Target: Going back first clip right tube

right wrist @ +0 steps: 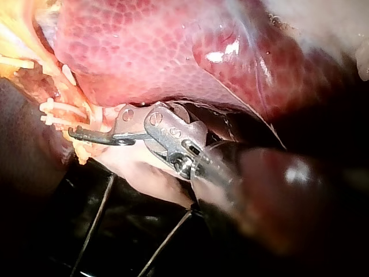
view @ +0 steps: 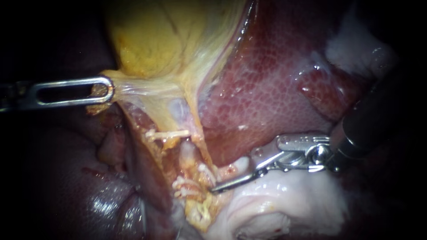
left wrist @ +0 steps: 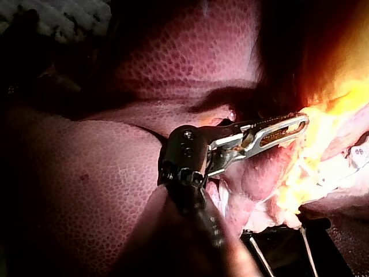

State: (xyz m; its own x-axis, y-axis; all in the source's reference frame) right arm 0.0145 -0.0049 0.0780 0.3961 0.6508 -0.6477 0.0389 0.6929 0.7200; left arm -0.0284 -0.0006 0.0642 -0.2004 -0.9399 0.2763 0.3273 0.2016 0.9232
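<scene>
L instrument has its jaws closed on the gallbladder neck and pulls it aside, so the right tube is stretched and exposed. R instrument, jaws together and empty, lies just beside 1 white clip on this tube, prob. free to retreat.

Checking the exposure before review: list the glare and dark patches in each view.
Endoscope view: wet glints on the liver, corners dark. Left wrist view: the gallbladder beside the left tool is washed out by light. Right wrist view: a bright glint on the liver, black under the right tool.
</scene>
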